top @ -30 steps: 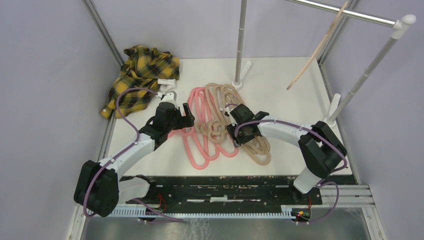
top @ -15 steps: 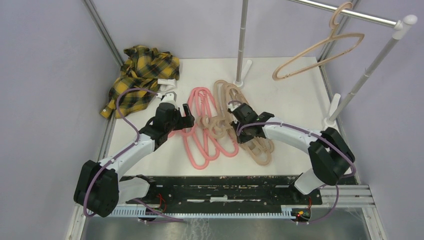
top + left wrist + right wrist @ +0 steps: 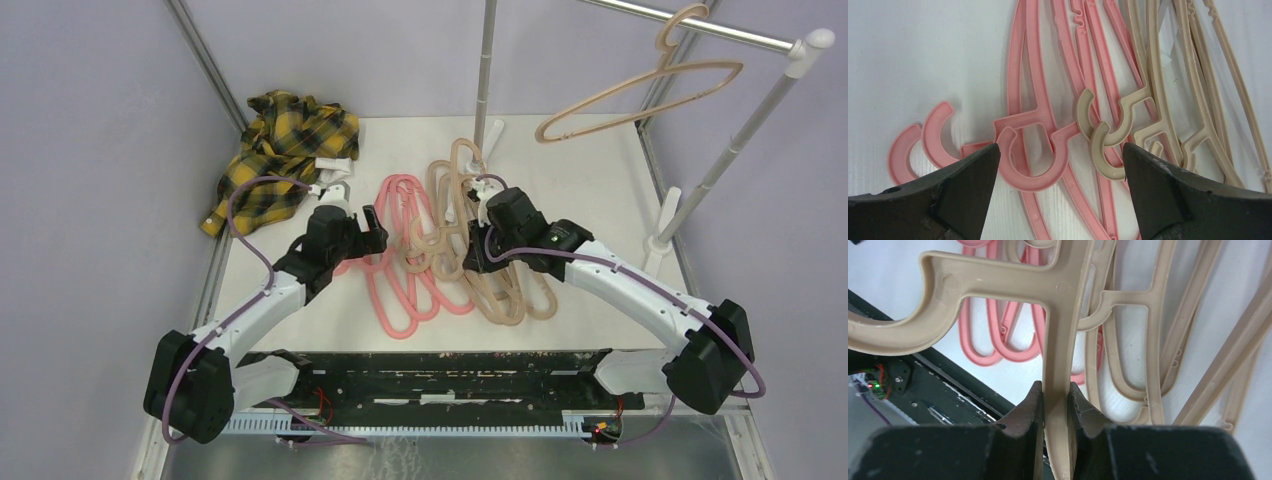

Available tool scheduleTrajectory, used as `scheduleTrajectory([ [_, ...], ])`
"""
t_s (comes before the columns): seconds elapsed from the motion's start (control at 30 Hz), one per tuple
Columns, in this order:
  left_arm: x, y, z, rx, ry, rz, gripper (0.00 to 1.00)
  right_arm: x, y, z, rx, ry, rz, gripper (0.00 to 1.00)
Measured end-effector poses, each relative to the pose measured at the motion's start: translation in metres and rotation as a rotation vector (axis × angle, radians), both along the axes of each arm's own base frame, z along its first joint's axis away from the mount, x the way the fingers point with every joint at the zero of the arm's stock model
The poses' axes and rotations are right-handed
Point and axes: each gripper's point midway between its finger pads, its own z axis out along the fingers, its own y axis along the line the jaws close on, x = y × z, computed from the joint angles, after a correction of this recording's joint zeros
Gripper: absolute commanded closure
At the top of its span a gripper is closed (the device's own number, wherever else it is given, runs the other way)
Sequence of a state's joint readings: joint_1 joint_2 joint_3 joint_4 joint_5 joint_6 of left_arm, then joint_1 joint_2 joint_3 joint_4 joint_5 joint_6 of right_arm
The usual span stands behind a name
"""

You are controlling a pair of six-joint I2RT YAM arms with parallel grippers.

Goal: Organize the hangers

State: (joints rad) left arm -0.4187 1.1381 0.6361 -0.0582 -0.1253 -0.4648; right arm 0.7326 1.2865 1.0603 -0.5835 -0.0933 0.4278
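Pink hangers and beige hangers lie tangled on the white table. One beige hanger hangs by its hook on the rail. My left gripper is open just above the pink hooks. In the left wrist view it straddles a pink hook, with beige hooks by the right finger. My right gripper is shut on a beige hanger's shoulder, just below its hook, over the pile.
A yellow plaid shirt lies crumpled at the back left. The rack's posts stand on white feet at the back and at the right edge. A black bar runs along the table's near edge.
My right gripper has risen with the beige hanger. The hanger on the rail has swung round to face me. The left arm has barely moved.
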Motion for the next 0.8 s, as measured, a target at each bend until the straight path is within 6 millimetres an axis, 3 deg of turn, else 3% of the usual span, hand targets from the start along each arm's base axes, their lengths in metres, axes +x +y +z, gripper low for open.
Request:
scheduleTrajectory([
  [0.17,-0.001,0.001,0.005,-0.006,-0.016,0.004,0.01,-0.005,0.012,-0.001,0.048,0.049,0.002,0.96],
  [0.3,-0.001,0.001,0.008,-0.01,-0.024,0.004,0.01,-0.003,0.034,0.017,0.135,0.037,-0.003,0.96],
  [0.4,-0.002,0.001,0.008,-0.01,-0.023,0.004,0.01,0.01,0.053,0.054,0.234,-0.037,-0.036,0.96],
  [0.53,-0.004,0.002,0.007,-0.007,-0.016,0.004,0.01,0.033,0.07,0.124,0.409,-0.189,-0.118,0.97],
  [0.67,-0.004,0.003,0.013,-0.015,-0.033,0.004,0.01,0.044,0.061,0.178,0.538,-0.302,-0.209,0.97],
  [0.8,-0.005,0.003,0.016,-0.019,-0.044,0.004,0.01,0.052,0.049,0.21,0.593,-0.38,-0.284,0.97],
])
